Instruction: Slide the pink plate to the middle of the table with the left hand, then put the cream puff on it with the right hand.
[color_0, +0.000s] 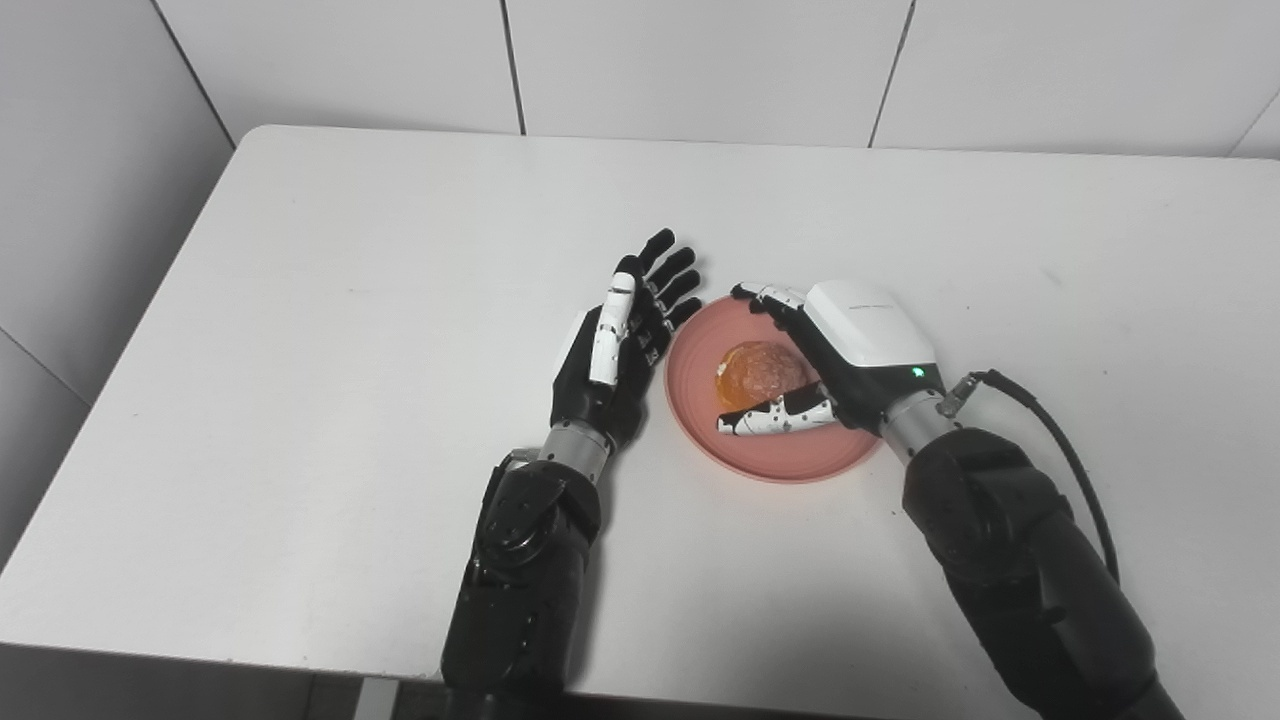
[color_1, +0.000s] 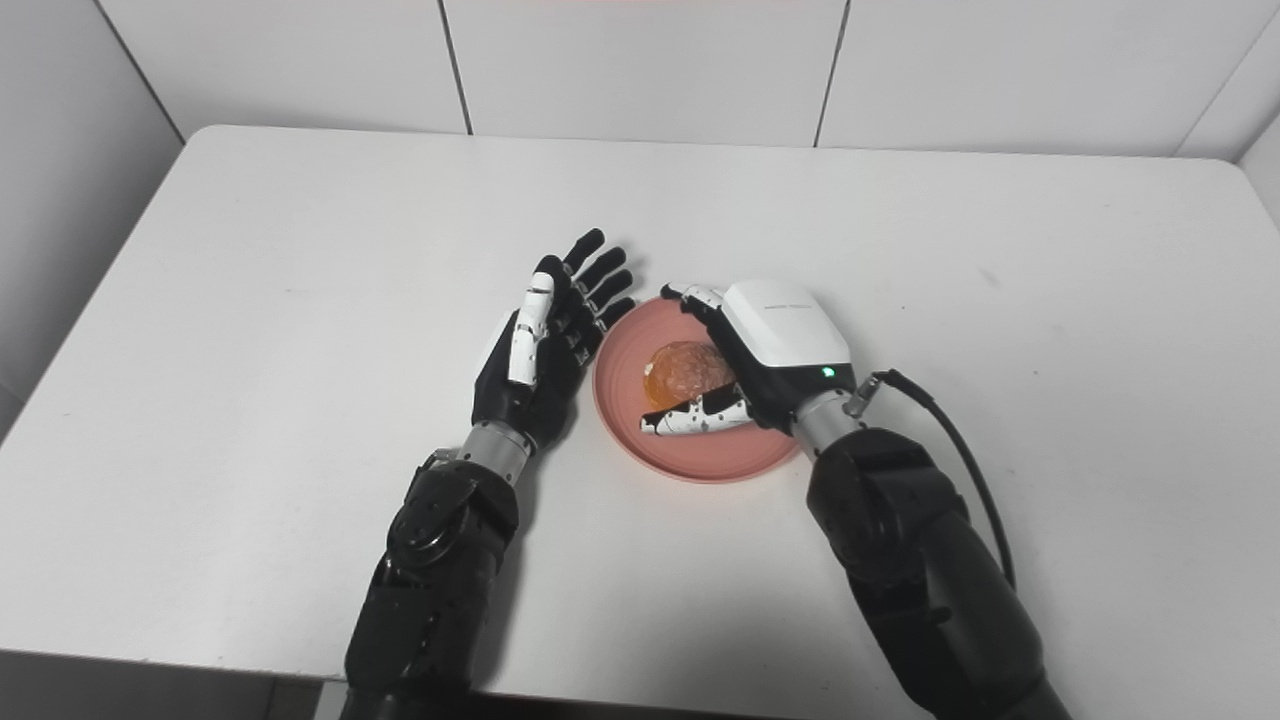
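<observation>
No legible text, brand, number or sign appears in either view. The white back cover of the right hand (color_0: 840, 350) carries one short line of grey print near its far edge; it is too small and blurred to read. A small green indicator light is lit at the wrist end of the same cover; it bears no character. The left hand (color_0: 620, 345), the plate (color_0: 790, 455), the cream puff (color_0: 760, 370) and the table (color_0: 300, 350) show no markings. The black and white patches on the fingers (color_0: 775, 420) of the right hand are surface pattern, not lettering. The wall panels behind the table are unmarked.
</observation>
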